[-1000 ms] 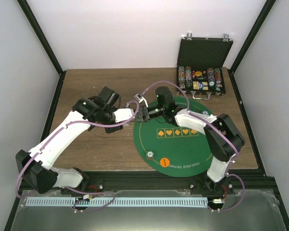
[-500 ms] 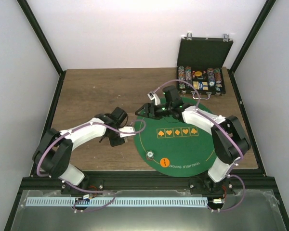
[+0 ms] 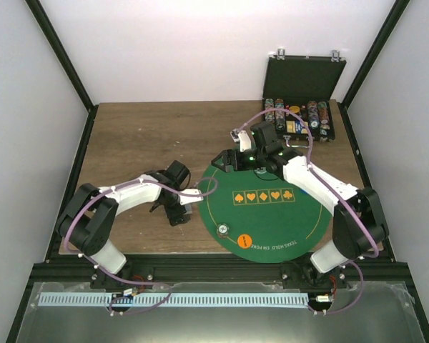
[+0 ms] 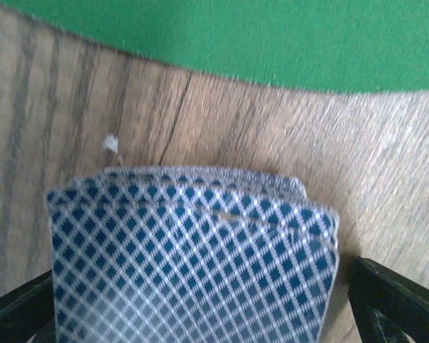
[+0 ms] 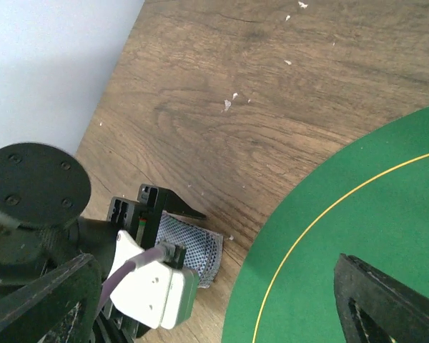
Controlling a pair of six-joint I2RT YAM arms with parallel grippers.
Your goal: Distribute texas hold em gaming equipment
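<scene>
Sitting low on the desk (image 3: pixel 129 136) beside the mat (image 3: pixel 272 214), the left claw (image 4: pixel 200 314) is open around the card deck (image 4: pixel 193 257). Farther back, the empty right claw (image 5: pixel 222 300) hovers spread wide. Loose top cards could fan out and spill if the left claw squeezes too loosely.

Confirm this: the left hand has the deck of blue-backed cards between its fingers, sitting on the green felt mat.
Not quite. The deck of cards is between the left hand's fingers, but it sits over the bare wooden table, not on the green felt mat. The left wrist view shows the mat's edge lying beyond the deck; the right wrist view agrees.
</scene>
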